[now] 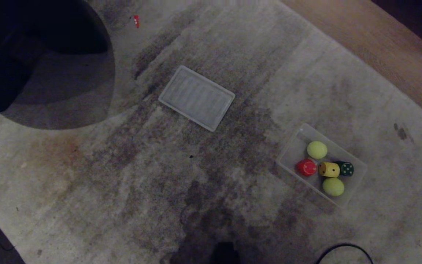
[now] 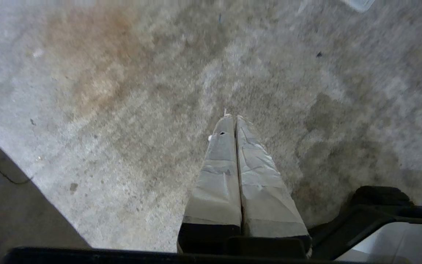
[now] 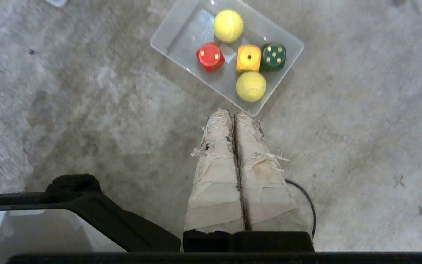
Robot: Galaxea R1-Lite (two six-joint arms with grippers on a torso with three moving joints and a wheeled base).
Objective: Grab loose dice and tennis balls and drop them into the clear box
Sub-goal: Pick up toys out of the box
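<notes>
Stained carpet (image 1: 123, 190) shows no loose pieces; both grippers' fingers (image 3: 233, 154) are pressed together, empty. Beyond them the clear box (image 3: 167, 38) holds three dice and two tennis balls, so the tan die needs finding.

Head view overhead; right wrist view shares the clear box (image 1: 354, 161).

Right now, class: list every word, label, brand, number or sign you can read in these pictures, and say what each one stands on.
No words, labels, brands or written numbers can be read anywhere.
Only pips on the dice in the clear box:
red die: two pips on top.
yellow die: one pip on top.
green die: five pips on top.
Small red thing on the carpet: too small to read any marking.
</notes>
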